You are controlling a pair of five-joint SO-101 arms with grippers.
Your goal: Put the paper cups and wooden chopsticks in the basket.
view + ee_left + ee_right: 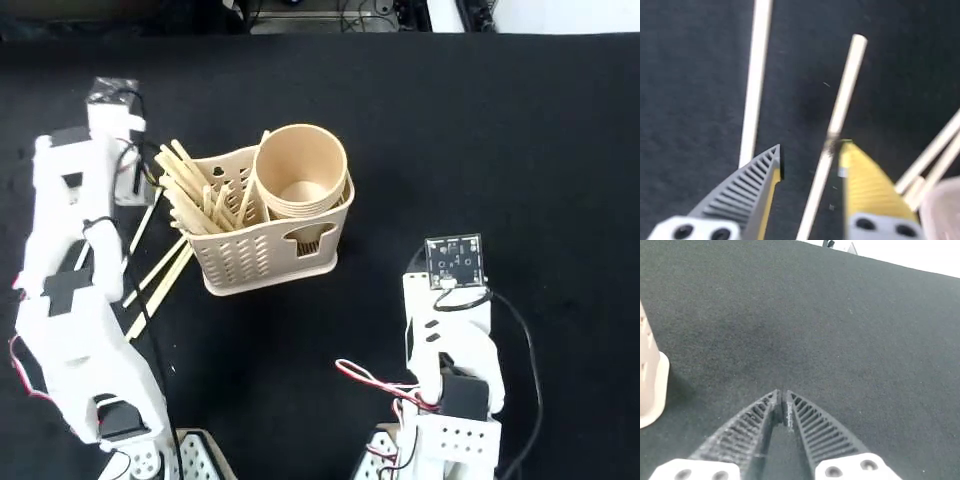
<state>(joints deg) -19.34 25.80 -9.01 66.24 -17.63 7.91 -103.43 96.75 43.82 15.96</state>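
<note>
One basket, one stack of paper cups, roughly a dozen chopsticks

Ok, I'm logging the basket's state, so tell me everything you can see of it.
The basket is a beige, plastic-looking rectangular tub with perforated walls and a cut-out slot in its long side. It stands upright on the black table, holding nested paper cups at one end and wooden chopsticks leaning over its rim at the other.
</note>
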